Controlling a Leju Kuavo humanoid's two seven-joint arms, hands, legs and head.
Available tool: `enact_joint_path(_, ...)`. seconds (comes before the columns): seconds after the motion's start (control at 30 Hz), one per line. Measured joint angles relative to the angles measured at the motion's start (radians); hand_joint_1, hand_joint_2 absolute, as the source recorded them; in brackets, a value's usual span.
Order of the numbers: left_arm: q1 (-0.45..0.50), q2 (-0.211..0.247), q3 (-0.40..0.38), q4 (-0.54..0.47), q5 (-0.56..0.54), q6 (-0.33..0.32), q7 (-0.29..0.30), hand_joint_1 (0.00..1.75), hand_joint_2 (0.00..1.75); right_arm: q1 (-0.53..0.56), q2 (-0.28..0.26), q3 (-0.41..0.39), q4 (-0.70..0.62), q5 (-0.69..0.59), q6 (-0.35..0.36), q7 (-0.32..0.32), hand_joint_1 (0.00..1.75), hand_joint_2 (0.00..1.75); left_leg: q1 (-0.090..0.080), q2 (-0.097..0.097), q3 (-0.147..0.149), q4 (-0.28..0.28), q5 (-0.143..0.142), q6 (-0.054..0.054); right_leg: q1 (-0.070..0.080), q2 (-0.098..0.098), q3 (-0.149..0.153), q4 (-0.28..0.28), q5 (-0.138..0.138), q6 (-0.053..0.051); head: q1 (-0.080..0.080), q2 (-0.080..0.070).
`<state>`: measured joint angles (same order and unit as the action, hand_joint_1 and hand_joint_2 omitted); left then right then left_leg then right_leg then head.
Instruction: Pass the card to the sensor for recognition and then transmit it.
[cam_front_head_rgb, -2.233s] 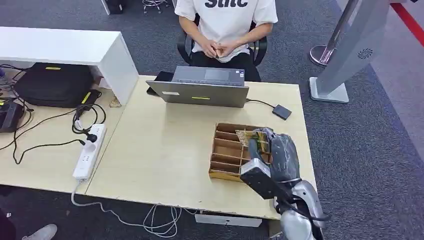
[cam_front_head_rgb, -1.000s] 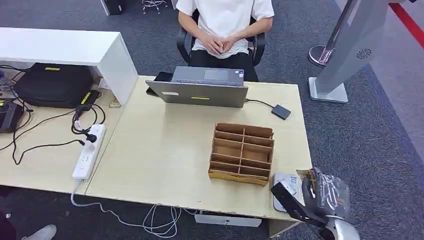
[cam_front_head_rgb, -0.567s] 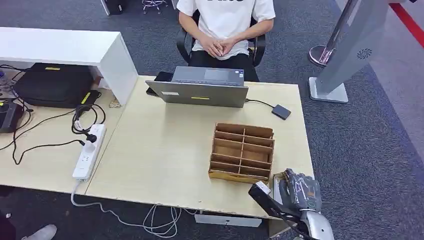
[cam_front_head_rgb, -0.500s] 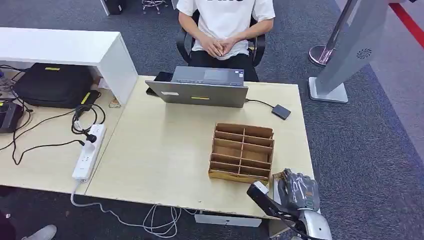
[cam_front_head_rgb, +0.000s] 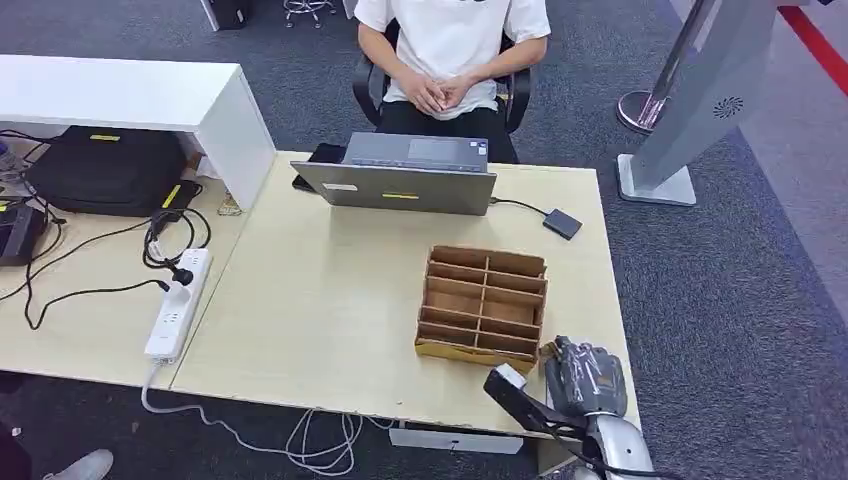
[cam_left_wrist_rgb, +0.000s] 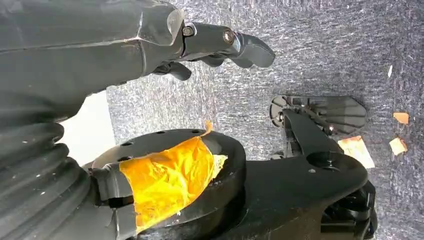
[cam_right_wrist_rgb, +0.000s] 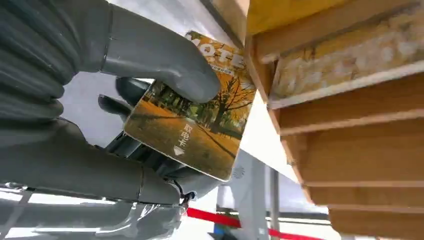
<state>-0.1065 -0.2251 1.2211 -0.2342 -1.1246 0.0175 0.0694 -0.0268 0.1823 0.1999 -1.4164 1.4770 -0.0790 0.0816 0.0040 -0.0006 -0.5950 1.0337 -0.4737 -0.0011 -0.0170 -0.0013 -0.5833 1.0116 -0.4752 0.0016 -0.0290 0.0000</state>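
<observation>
Table (cam_front_head_rgb: 330, 300): we see the wooden divider box (cam_front_head_rgb: 484, 302) near its right front corner.
Right hand (cam_front_head_rgb: 583, 376): we find it just beside the box, thumb pinching the card (cam_right_wrist_rgb: 192, 120).
Left hand (cam_left_wrist_rgb: 220, 45): empty, fingers loosely curled.
Advice: we judge the card should be held flat and steady over the sensor.

sensor hidden under right robot hand (cam_front_head_rgb: 584, 377), seated person (cam_front_head_rgb: 451, 60) cropped

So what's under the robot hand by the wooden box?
The right robot hand pinches an orange tree-picture card beside the slotted wooden box. It covers the beige table beneath, so anything lying there is hidden.
</observation>
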Motion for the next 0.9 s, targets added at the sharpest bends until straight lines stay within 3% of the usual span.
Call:
enact_joint_path(0.5, 0.0, 0.001, -0.01, 0.0, -0.003, 0.0, 0.0, 0.0, 1.75, 0.029, 0.0, 0.068, -0.145, -0.005, -0.037, -0.008, 1.75, 1.75, 0.0, 0.0, 0.0, 0.0, 0.0, 0.0, 0.0, 0.0, 0.0, 0.0, 0.0, 0.0, 0.0, 0.0)
enact_joint_path(0.67, 0.001, 0.001, -0.013, 0.0, -0.018, -0.004, -0.003, 0.0, 1.75, 0.028, -0.002, 0.096, -0.285, 0.004, -0.071, 0.005, 1.75, 1.75, 0.0, 0.0, 0.0, 0.0, 0.0, 0.0, 0.0, 0.0, 0.0, 0.0, 0.0, 0.0, 0.0, 0.0)
enact_joint_path(0.77, 0.001, 0.002, -0.024, 0.0, -0.045, -0.013, -0.006, 0.0, 1.75, -0.026, -0.002, 0.14, -0.34, -0.016, -0.047, -0.016, 1.75, 1.75, 0.0, 0.001, 0.0, 0.0, 0.0, 0.0, 0.0, 0.001, 0.0, 0.0, 0.0, 0.0, 0.0, 0.0)
enact_joint_path(0.9, 0.0, 0.002, -0.053, 0.0, -0.096, -0.027, -0.006, 0.0, 1.75, -0.186, 0.012, 0.23, -0.322, -0.066, 0.061, -0.033, 1.75, 1.75, 0.0, 0.001, -0.001, 0.0, 0.001, -0.001, 0.0, 0.001, 0.0, 0.001, 0.001, -0.001, 0.0, 0.0)
